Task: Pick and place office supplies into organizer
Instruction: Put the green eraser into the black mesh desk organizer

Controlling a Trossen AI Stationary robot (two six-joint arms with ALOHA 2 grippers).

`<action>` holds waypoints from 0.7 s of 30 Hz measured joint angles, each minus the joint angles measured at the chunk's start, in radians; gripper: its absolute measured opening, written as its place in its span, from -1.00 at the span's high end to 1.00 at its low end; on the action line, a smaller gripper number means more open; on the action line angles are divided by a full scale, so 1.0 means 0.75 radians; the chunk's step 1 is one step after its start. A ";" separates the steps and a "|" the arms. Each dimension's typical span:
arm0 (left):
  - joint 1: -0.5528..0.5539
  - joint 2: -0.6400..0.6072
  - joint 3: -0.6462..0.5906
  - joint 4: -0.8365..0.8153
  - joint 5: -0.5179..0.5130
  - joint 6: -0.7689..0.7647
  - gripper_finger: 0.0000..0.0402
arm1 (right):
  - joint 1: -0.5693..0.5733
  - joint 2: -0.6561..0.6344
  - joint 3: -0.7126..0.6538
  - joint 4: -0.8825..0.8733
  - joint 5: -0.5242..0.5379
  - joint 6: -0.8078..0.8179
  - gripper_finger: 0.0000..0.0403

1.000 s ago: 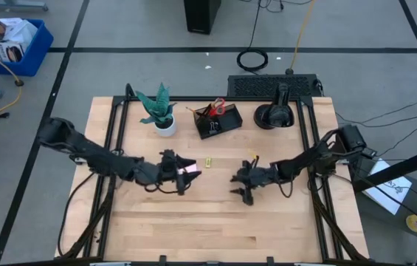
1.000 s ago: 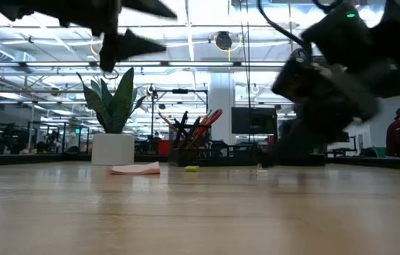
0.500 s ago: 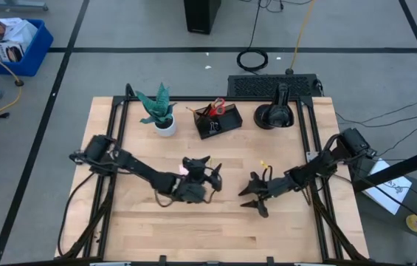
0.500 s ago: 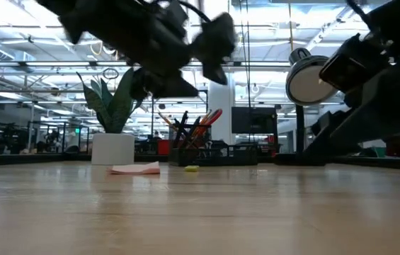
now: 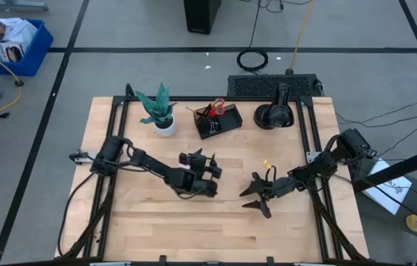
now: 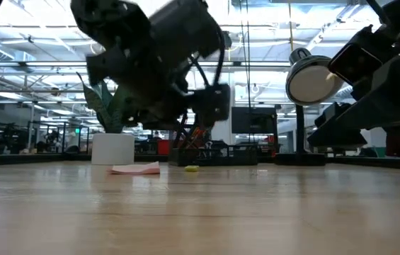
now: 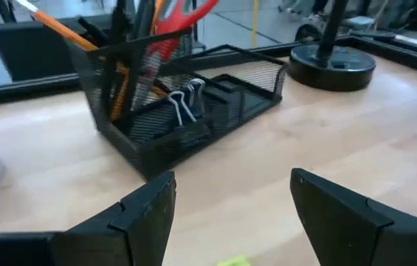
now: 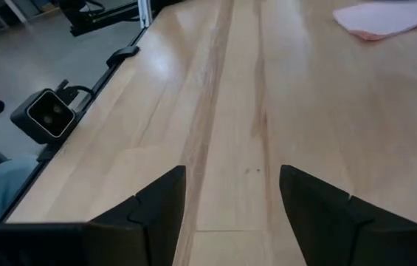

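The organizer [image 5: 218, 118], a dark mesh box, stands at the table's far middle. It holds red-handled scissors [image 7: 182, 22], an orange pencil [image 7: 60, 24] and silver-handled clips [image 7: 186, 100]. A pink sticky-note pad [image 6: 136, 168] and a tiny yellow piece [image 6: 192, 168] lie flat on the table. My left gripper [image 7: 226, 207] is open and low at mid-table, pointing at the organizer with the yellow piece [image 7: 230, 261] just below its fingers. In the high view the left gripper [image 5: 202, 164] covers that piece. My right gripper [image 5: 249, 199] is open at the near right, pointing left across bare table.
A teal plant in a white pot [image 5: 161, 112] stands left of the organizer and a black round domed object [image 5: 274, 114] to its right. Black frame rails run along the table's left [image 5: 116, 140] and right [image 5: 308, 140] sides. Bare wood lies along the near half [image 5: 193, 229].
My left gripper has come down and gone toward the table's right, and has turned from pointing right to pointing at the organizer. My right gripper has drawn back a little toward the near right corner. The pad and the yellow piece have stayed where they were.
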 joint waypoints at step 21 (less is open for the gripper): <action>-0.005 0.142 0.002 0.017 0.150 -0.217 -0.35 | -0.012 0.000 0.001 0.057 -0.005 -0.115 -0.04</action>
